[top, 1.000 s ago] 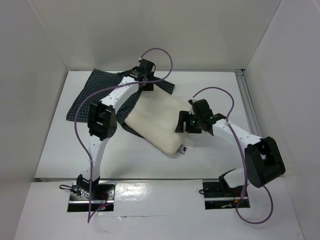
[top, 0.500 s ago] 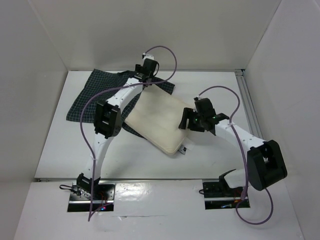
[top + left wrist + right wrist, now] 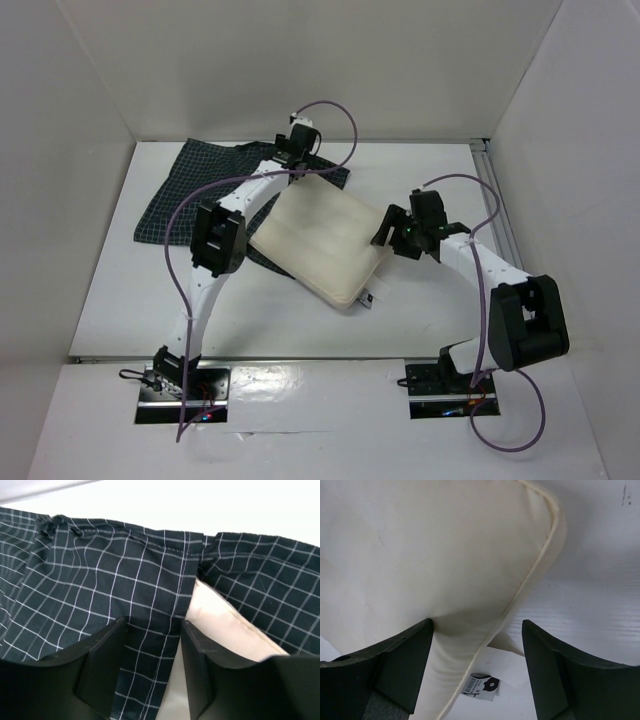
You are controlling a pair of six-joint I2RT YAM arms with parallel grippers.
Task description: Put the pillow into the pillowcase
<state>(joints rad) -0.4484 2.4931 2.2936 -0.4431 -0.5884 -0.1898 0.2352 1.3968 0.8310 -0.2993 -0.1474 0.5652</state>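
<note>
The left gripper is standing partly open at the far side of the table, its two black fingers set apart over the opening edge of the dark navy cloth pillowcase with the fine light grid check. A stitched hem of that cloth is running down between the fingers. The cloth is lying flat there rather than bunched in a pinch, and whether the tips are touching it cannot be told. Just right of the hem, the cloth is parting and a strip of the soft cream-white rectangular pillow is showing in the gap.

The right gripper is standing wide open, unclenched, straddling the right edge of the pillow. Its left finger is pressing against the pillow's top face, where the fabric is dimpling. The piped seam is passing between the fingers, and the right finger is hanging over the white table, apart from the pillow. A small white printed tag is lying on the table beside the seam.

From above, the pillow is lying tilted in the middle of the table, its far corner under the left gripper and its right edge at the right gripper. The pillowcase is lying spread out to the far left, and the pillow is overlapping its right part.
</note>
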